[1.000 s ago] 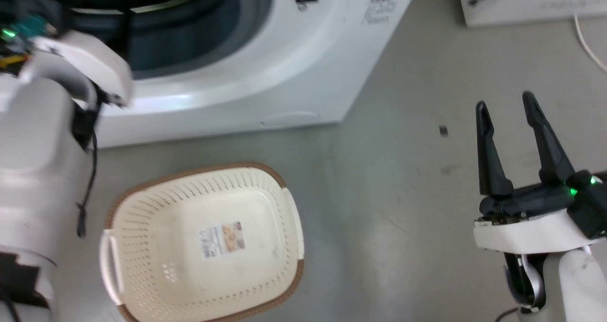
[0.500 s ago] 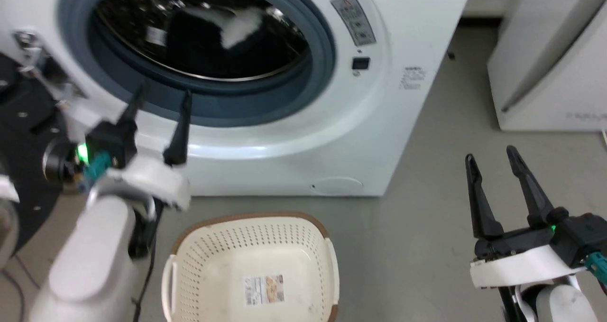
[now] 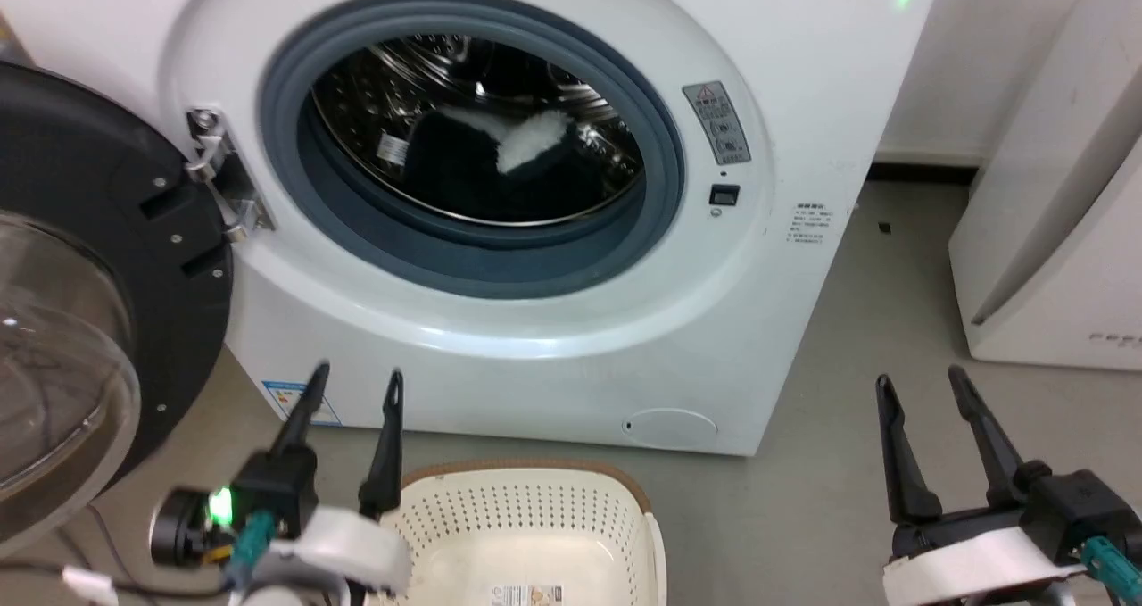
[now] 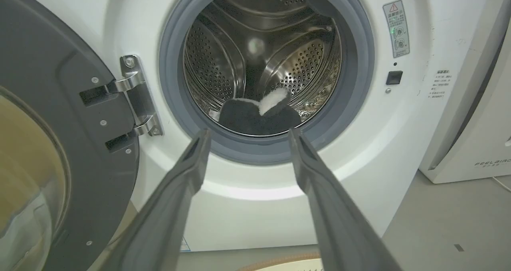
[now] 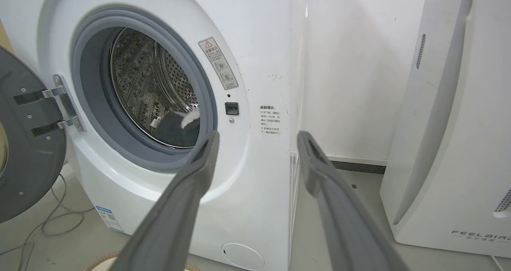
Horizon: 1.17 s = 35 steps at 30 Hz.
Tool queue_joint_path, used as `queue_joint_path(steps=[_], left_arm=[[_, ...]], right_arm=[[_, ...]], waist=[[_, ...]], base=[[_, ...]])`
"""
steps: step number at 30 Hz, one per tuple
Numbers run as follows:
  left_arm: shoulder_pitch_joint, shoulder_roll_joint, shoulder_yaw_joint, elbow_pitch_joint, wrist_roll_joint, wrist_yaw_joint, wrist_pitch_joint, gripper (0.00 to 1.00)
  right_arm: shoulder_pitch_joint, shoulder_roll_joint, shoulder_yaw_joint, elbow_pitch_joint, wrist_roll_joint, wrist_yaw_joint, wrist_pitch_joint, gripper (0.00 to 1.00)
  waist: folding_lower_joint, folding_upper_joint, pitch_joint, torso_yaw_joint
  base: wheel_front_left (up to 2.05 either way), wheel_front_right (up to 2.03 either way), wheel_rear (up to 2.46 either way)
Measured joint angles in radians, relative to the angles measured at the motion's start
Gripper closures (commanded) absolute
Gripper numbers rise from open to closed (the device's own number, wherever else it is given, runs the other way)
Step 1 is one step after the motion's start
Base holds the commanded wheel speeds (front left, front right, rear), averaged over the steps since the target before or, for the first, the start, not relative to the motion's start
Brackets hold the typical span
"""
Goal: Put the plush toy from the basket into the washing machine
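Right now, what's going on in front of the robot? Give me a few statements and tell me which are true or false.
1. The plush toy lies inside the washing machine. True.
2. The basket holds a second toy. False: what shows of it holds just a label sticker.
3. The machine's door is shut. False: it stands swung open on the left.
4. The left end effector and right end effector are both open, holding nothing. True.

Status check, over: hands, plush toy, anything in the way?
Left hand open, empty. Right hand open, empty. Plush toy inside the washing machine, out of the basket. Door wide open, opening unobstructed.
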Motion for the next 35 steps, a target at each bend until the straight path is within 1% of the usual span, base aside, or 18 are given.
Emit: queue_joint_path(steps=[4, 6, 12, 14, 15, 24, 35], left_arm=[[0.085, -0.017, 0.011, -0.043, 0.021, 0.021, 0.000, 0.00], [0.112, -0.020, 0.003, -0.051, 0.045, 0.023, 0.000, 0.00], [0.145, -0.042, 0.003, -0.052, 0.082, 0.023, 0.000, 0.00], [0.148, -0.049, 0.011, -0.053, 0.085, 0.015, 0.000, 0.00], [0.148, -0.053, 0.015, -0.054, 0.086, 0.011, 0.000, 1.00], [0.148, -0.059, 0.023, -0.053, 0.086, 0.010, 0.010, 1.00], [0.148, -0.075, 0.050, -0.058, 0.104, -0.009, 0.032, 1.00]], right_arm=[[0.019, 0.000, 0.001, 0.007, 0.005, 0.000, 0.000, 0.00], [0.033, 0.000, 0.001, 0.012, 0.008, 0.000, 0.000, 0.00], [0.058, 0.000, 0.005, 0.031, 0.010, 0.000, 0.000, 0.00], [0.059, 0.000, 0.007, 0.034, 0.010, 0.000, 0.000, 0.00], [0.059, 0.000, 0.008, 0.035, 0.011, 0.000, 0.000, 1.00], [0.059, 0.000, 0.007, 0.034, 0.011, 0.000, 0.010, 1.00], [0.058, 0.000, 0.007, 0.030, -0.001, 0.000, 0.031, 1.00]], waist=[[0.0000, 0.0000, -0.028, 0.012], [0.0000, 0.0000, -0.035, 0.019], [0.0000, -0.0001, -0.042, 0.027], [0.0001, 0.0000, -0.042, 0.028], [0.0001, 0.0000, -0.042, 0.028], [0.0001, 0.0000, -0.042, 0.024], [0.0002, 0.0000, -0.042, 0.014]], base=[[0.00, 0.00, 0.00], [0.00, 0.00, 0.00], [0.00, 0.00, 0.00], [0.00, 0.00, 0.00], [0.00, 0.00, 0.00], [0.00, 0.00, 0.00], [0.00, 0.00, 0.00]])
